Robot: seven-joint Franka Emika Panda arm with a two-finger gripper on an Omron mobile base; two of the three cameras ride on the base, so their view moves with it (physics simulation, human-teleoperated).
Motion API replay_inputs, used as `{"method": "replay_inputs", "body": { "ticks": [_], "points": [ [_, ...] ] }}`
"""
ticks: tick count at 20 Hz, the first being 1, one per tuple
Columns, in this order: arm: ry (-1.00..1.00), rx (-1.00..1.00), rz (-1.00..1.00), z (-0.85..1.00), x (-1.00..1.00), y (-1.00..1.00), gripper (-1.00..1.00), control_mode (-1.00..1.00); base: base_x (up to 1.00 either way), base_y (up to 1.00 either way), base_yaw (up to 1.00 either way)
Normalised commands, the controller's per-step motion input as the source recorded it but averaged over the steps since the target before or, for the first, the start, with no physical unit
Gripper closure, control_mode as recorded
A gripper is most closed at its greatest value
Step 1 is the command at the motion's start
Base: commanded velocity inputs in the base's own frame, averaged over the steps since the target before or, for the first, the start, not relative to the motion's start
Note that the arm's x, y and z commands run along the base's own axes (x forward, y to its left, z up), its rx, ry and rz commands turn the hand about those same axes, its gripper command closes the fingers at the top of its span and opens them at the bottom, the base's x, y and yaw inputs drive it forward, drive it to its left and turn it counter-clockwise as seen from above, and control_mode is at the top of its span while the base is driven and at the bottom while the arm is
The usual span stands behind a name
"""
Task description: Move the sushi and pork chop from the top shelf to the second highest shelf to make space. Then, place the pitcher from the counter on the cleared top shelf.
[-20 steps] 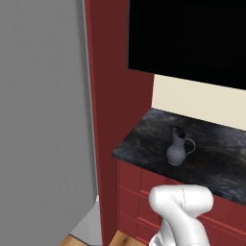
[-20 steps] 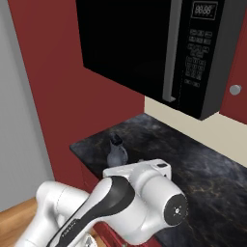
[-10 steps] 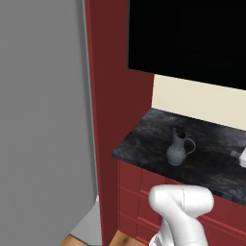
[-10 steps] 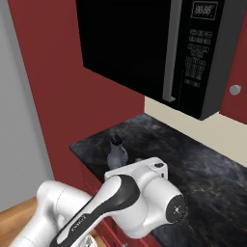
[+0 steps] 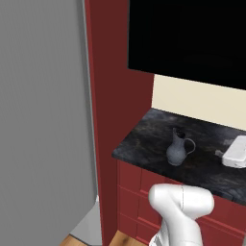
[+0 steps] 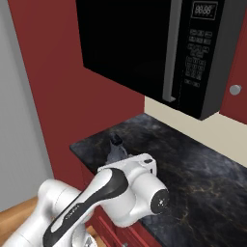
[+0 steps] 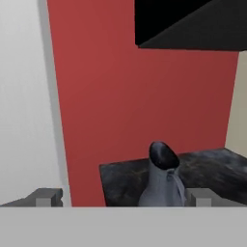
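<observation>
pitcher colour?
Dark blue-grey pitcher, plain, no pattern; clearest in the left base view.

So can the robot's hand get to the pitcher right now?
Probably yes. The pitcher stands alone on the counter, right ahead of the open hand, with nothing between them.

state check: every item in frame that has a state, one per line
pitcher: upright on the counter, near its left end, handle facing right in the left base view, not held
hand: open, level with the pitcher, which sits between the fingertips in the hand view but farther off, no contact
microwave: door shut, display lit
fridge door: open, shelves hidden
</observation>
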Motion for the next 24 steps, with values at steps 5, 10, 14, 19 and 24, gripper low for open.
{"method": "replay_inputs", "body": {
  "ticks": [5,10,14,19,24],
  "points": [
    [0.04,0.0,0.03,0.0,0.31,0.05,-1.0,-1.0,0.0,0.0,0.0],
    [0.05,0.0,0.1,0.0,0.19,0.0,-1.0,-1.0,0.0,0.0,0.0],
    [0.0,0.0,0.1,0.0,0.1,0.0,-1.0,-1.0,0.0,0.0,0.0],
    [0.0,0.0,0.09,0.0,0.12,0.0,-1.0,-1.0,0.0,0.0,0.0],
    [0.0,0.0,0.01,-0.01,0.11,0.0,-1.0,-1.0,0.0,0.0,0.0]
  ]
}}
